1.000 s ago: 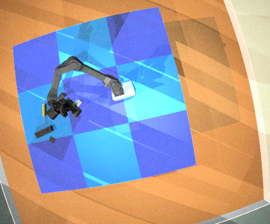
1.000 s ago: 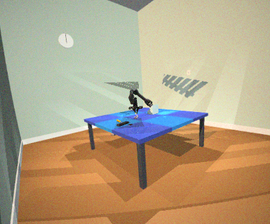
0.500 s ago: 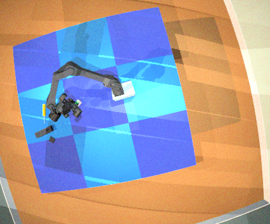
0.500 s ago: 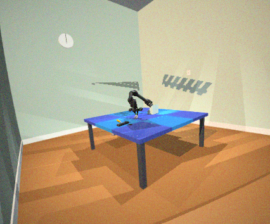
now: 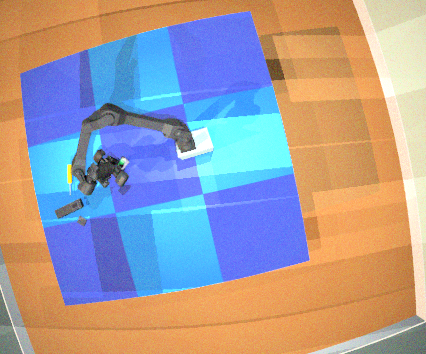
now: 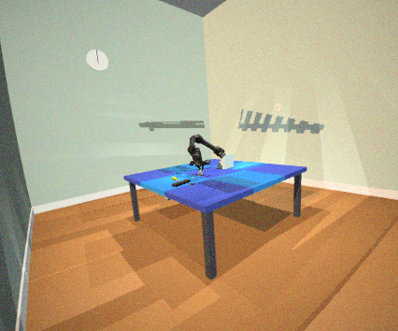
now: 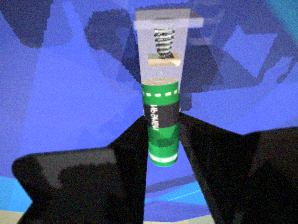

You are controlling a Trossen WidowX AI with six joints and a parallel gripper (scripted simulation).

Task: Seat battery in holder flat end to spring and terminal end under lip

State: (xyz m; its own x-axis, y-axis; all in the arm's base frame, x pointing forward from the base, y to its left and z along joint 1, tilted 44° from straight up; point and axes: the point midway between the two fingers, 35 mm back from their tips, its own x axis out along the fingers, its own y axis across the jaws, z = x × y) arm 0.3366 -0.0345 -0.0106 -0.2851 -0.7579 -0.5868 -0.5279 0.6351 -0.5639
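Observation:
The green battery (image 7: pixel 164 137) (image 5: pixel 122 161) with a dark label band is between the fingertips of my gripper (image 7: pixel 160 119), which is shut on it. The pale holder (image 7: pixel 146 55) (image 5: pixel 126 160) lies beyond and beneath the battery in the wrist view. The two are nearly in line lengthwise. The battery's pale flat end faces the holder's spring (image 7: pixel 164 41) and the tan plate in front of it, with a visible gap between. The white-banded end points back towards the gripper. The lip is hidden behind the battery and fingers. Whether the battery touches the holder floor I cannot tell.
A yellow-handled tool (image 5: pixel 69 174) (image 6: pixel 175 178), a dark bar (image 5: pixel 69 208) (image 6: pixel 180 183) and a small brown block (image 5: pixel 82 220) (image 6: pixel 192 184) lie on the table near the arm's wrist. A white box (image 5: pixel 204 140) (image 6: pixel 227 162) stands at the arm's base.

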